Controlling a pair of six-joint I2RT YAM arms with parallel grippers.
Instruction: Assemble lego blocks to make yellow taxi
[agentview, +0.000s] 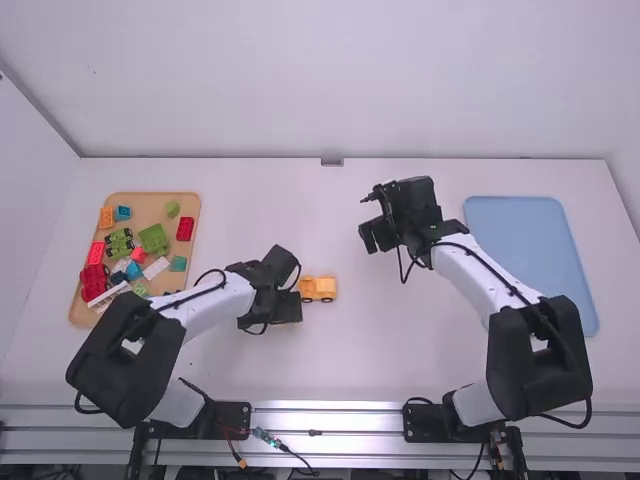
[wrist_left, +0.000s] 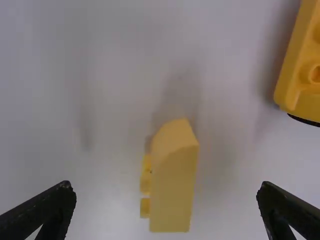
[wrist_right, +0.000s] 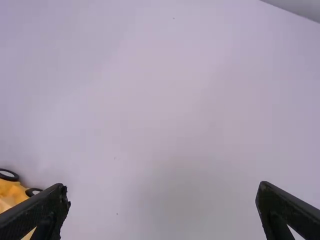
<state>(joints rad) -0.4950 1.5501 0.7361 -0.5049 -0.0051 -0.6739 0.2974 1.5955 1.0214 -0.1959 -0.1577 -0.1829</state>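
With L claw & R claw apart, centre L claw over yellow block. Pinch gently w/o tipping

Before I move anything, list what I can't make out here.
Loose yellow block: mostly hidden in the high view by the left tool.
Yellow vehicle: cut off by both wrist views' edges; the right tool also covers part in the right wrist view.
Blocks in the tray: some overlap in the high view, many studs too small to count.

White tubular links; bulky black joints; thin black cables, some looping outward; black tapered fingers.
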